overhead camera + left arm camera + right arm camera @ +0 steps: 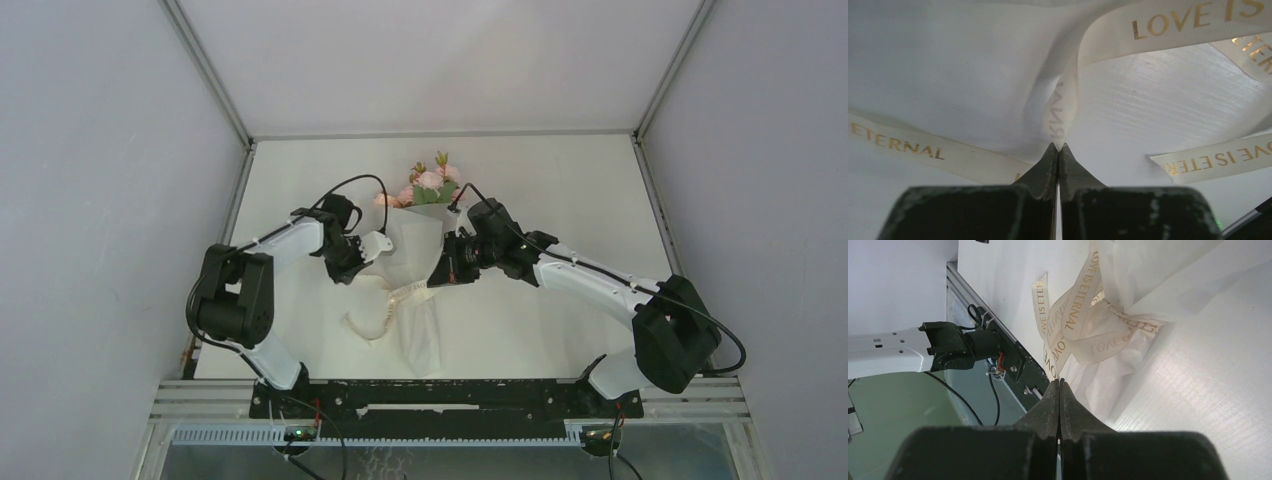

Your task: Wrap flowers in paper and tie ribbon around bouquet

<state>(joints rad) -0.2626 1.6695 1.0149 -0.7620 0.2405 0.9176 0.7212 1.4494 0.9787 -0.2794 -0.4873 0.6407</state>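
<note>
Bouquet (418,250) lay mid-table (560,190), lengthwise. Flowers (430,183), pink with green leaves, were at the far end, and the paper (1158,270) cone tapered toward the arms' bases.

Ribbon (1168,20) was cream with gold "LOVE IS ETERNAL" lettering. It was gathered round the waist of the cone in a loose tangle of loops. One loop trailed onto the table on the left side, near the bouquet's lower half.

Left gripper (1058,146) sat at the cone's left flank, about halfway along. Its jaws were pressed together on a twisted strand of ribbon that rose straight from the tips, with other strands crossing either side over white paper.

Right gripper (1059,382) sat on the opposite flank, about level with the left one. Its jaws were fully closed, and a strand ran from the tangle down into the tips, so it looked pinched there. Creased paper lay just beyond.

The two grippers faced each other across the cone — each on its own strand.
</note>
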